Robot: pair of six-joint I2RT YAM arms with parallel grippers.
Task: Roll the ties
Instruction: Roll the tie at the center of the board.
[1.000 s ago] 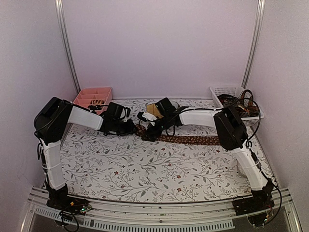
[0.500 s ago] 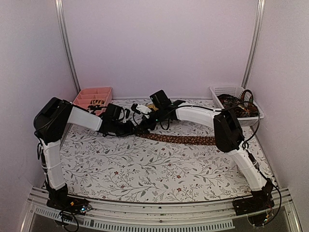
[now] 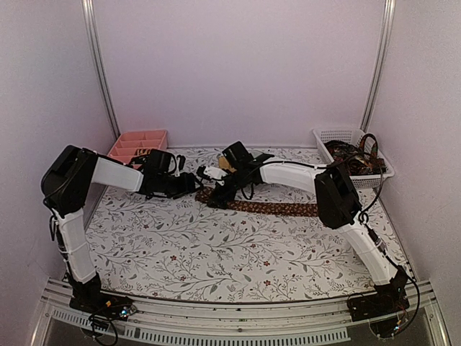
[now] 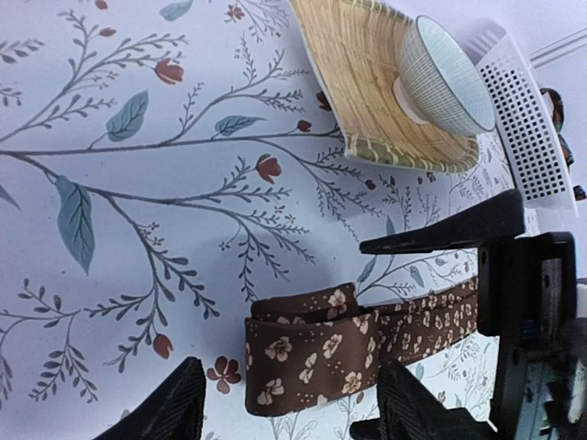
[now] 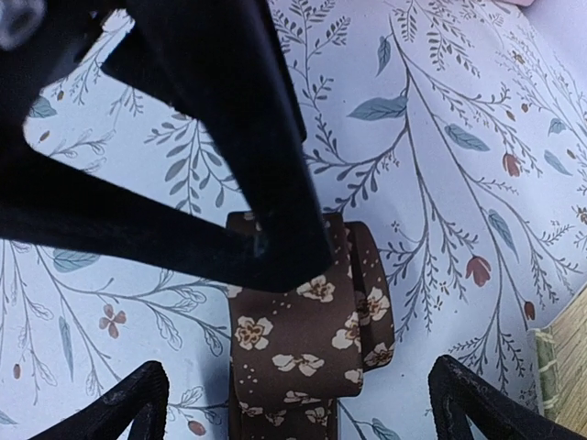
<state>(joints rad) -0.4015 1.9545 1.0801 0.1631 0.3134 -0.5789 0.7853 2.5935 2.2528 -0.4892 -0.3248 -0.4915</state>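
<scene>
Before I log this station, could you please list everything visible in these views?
tie: one, brown with pale flowers, across the table's middle, left end folded over
woven mat: one, yellowish, behind the tie
bowl: one, white with fine lines, on the mat
compartment tray: one, pink, back left corner
basket: one, white, back right corner, dark items inside
tablecloth: one, white floral print, covering the table
left tool: one, black, open, fingers either side of the folded end
right tool: one, black, open, above the same end
</scene>
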